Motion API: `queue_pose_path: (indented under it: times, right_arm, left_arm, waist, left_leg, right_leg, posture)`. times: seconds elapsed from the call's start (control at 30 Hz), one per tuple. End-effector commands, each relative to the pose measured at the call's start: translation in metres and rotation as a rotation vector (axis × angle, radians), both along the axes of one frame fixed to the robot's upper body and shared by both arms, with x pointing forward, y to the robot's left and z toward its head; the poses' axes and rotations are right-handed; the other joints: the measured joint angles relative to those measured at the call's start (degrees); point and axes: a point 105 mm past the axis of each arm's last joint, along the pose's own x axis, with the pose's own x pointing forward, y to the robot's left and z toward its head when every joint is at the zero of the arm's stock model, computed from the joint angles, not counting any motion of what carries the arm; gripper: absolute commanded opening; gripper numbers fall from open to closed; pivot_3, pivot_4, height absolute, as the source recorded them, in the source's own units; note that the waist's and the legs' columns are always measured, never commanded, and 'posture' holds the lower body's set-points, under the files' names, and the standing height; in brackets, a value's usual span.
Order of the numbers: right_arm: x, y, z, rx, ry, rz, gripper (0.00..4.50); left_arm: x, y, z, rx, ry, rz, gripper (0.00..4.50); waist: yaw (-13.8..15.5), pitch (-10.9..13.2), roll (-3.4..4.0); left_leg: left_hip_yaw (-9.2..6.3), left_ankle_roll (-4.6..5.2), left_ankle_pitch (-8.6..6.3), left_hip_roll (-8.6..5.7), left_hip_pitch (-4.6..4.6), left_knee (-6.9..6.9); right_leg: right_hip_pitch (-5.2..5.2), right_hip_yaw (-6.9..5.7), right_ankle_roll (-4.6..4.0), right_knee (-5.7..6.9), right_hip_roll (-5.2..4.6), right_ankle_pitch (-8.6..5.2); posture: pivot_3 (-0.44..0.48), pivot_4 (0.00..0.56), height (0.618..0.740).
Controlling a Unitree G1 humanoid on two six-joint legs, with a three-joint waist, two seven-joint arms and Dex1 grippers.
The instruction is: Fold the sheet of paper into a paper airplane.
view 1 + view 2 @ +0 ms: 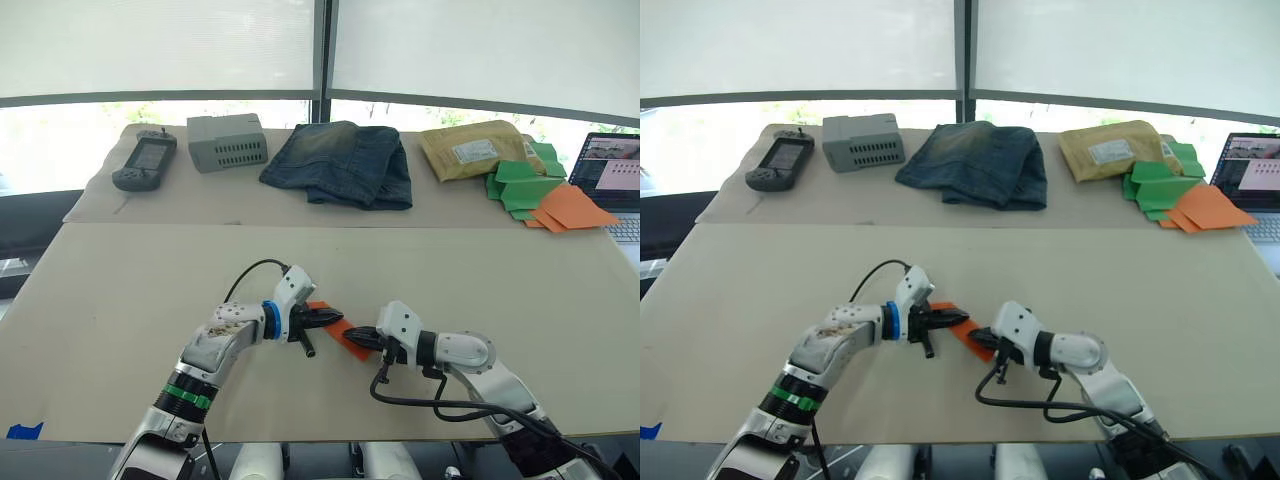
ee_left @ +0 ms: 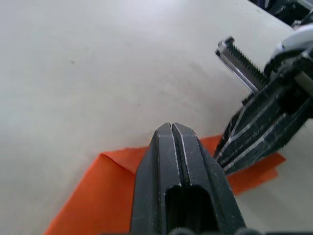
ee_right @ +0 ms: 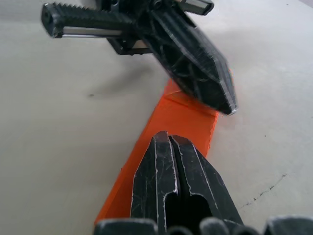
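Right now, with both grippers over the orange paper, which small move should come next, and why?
Probably lift the left gripper away from the sheet of paper, while the right gripper pins it. Both grippers are shut with tips over the narrow, already folded strip, which lies flat on the table.

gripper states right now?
Left gripper: shut, tips over the orange paper.
Right gripper: shut, tips over the same paper.

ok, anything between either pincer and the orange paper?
Nothing visible. Both shut pincers, left and right, are already over the orange paper, which lies on the table; whether they touch it is unclear. The other items sit far back.
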Motion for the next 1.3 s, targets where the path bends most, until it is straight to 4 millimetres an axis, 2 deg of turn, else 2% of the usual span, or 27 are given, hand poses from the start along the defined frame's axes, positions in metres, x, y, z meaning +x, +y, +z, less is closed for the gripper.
queue_pose_path:
  times: [0.03,0.2,0.33,0.6,0.73,0.9,1.03,1.17,1.3]
  right_arm:
    - [-0.01,-0.016,-0.043,-0.104,0.147,-0.055,0.02]
    - [-0.011,-0.016,-0.043,-0.102,0.148,-0.059,0.02]
    - [-0.012,-0.017,-0.045,-0.109,0.151,-0.06,0.02]
    - [-0.01,-0.012,-0.045,-0.109,0.15,-0.04,0.02]
    - [-0.008,-0.011,-0.045,-0.11,0.149,-0.036,0.02]
    - [-0.005,-0.012,-0.044,-0.111,0.14,-0.031,0.02]
    - [0.0,-0.008,-0.024,-0.041,0.1,-0.034,0.02]
    - [-0.002,-0.007,0.031,0.112,-0.015,-0.009,0.02]
    - [-0.013,-0.003,0.069,0.14,-0.065,0.053,0.02]
  left_arm:
    - [0.004,0.003,-0.004,0.062,-0.042,0.009,0.0]
    - [0.004,0.019,-0.028,0.205,-0.038,0.031,0.0]
    - [0.01,0.041,-0.036,0.213,0.021,0.156,0.0]
    - [0.015,0.084,-0.036,0.193,0.079,0.347,0.0]
    - [0.009,0.089,-0.036,0.182,0.092,0.362,0.0]
    - [-0.008,0.098,-0.036,0.165,0.083,0.354,0.0]
    - [-0.008,0.095,-0.015,0.078,0.014,0.339,0.0]
    - [-0.01,0.107,0.013,0.066,-0.074,0.272,0.0]
    - [-0.021,0.119,0.027,0.078,-0.086,0.194,0.0]
  waist:
    - [-0.1,0.0,0.0]
    - [-0.2,-0.1,-0.06]
    - [-0.3,-0.3,-0.03]
    - [-1.0,-0.5,0.11]
    - [-1.2,-0.5,0.12]
    - [-1.5,-0.5,0.13]
    - [-1.3,-0.5,0.13]
    - [-1.0,-0.3,0.11]
    - [-1.2,-0.1,0.13]
  left_leg:
    - [0.0,0.0,0.0,-0.01,0.0,-0.01]
    - [0.0,0.0,0.0,-0.02,0.02,-0.03]
    - [0.0,0.0,0.0,0.02,0.11,-0.03]
    - [0.01,-0.01,-0.01,0.12,0.42,-0.06]
    - [0.08,-0.02,-0.02,0.12,0.61,-0.19]
    - [0.24,-0.03,-0.02,0.15,0.78,-0.54]
    - [0.24,-0.03,-0.02,0.15,0.84,-0.76]
    - [0.23,-0.03,-0.01,0.12,0.56,-0.76]
    - [0.3,-0.02,0.01,0.06,-0.45,-0.75]
  right_leg:
    - [0.0,0.01,0.0,0.0,0.0,0.0]
    - [0.03,0.02,0.0,-0.01,0.0,0.0]
    - [0.08,0.02,-0.01,-0.01,-0.03,0.0]
    - [0.19,0.01,-0.01,0.03,-0.02,-0.01]
    - [0.19,0.03,-0.02,0.0,-0.04,-0.01]
    - [0.19,0.1,-0.07,0.0,-0.06,-0.04]
    - [0.14,0.08,-0.16,0.01,-0.04,-0.1]
    - [-0.08,0.09,-0.17,0.02,-0.04,-0.1]
    - [-1.03,0.12,0.14,0.01,-0.07,0.22]
  posture:
    - [0.0,0.15,0.722]
    - [0.0,0.15,0.722]
    - [0.0,0.15,0.722]
    - [0.0,0.15,0.722]
    - [0.0,0.15,0.722]
    - [0.0,0.15,0.722]
    - [0.0,0.15,0.722]
    - [0.0,0.15,0.722]
    - [0.0,0.15,0.722]
